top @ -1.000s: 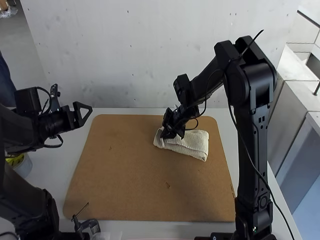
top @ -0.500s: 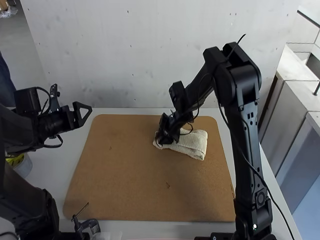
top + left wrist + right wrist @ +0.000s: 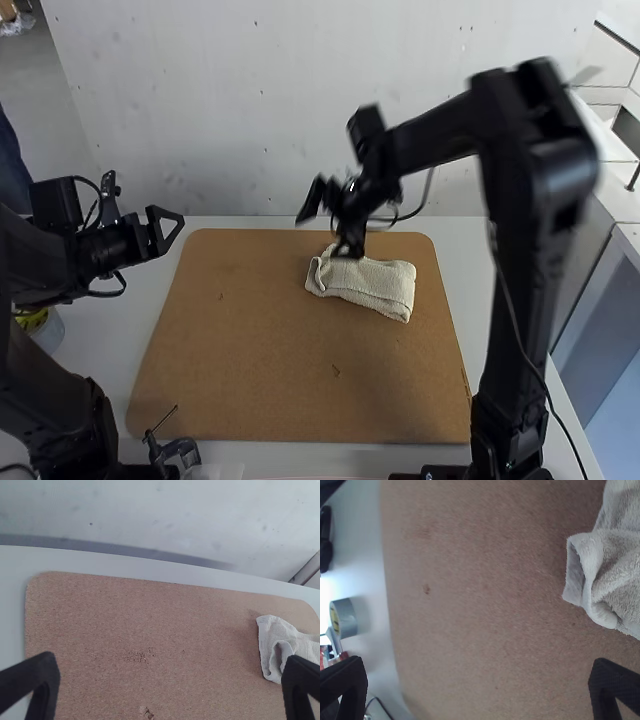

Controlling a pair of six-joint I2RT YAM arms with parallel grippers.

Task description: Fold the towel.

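Nearest us, just off the near edge of the brown board (image 3: pixel 250 350), we see a small metal device (image 3: pixel 175 452) with a thin rod sticking up; we cannot tell what it is. The board lies flat on the white table (image 3: pixel 105 350), and we can make out a few small dark marks on its surface.

Farther on, to the left of the board, a grey roll of tape (image 3: pixel 349 617) with yellow inside sits on the table, partly behind the left arm in the high view.

Beyond that, we find the towel (image 3: pixel 370 283) on the far right part of the board. It is folded into a long, narrow bundle with its layers stacked, and its end toward the board's middle has a loose, curled flap, which both wrist views show us standing a little open.

Beside the board's far left part, out over the table, we see the left gripper (image 3: pixel 166 230). Its fingers are spread wide, with nothing between them.

Farthest off, above the far edge of the board, the right gripper (image 3: pixel 330 222) is near the towel's curled end. Its fingers are wide apart too, and in its wrist view we see the towel outside its grasp.
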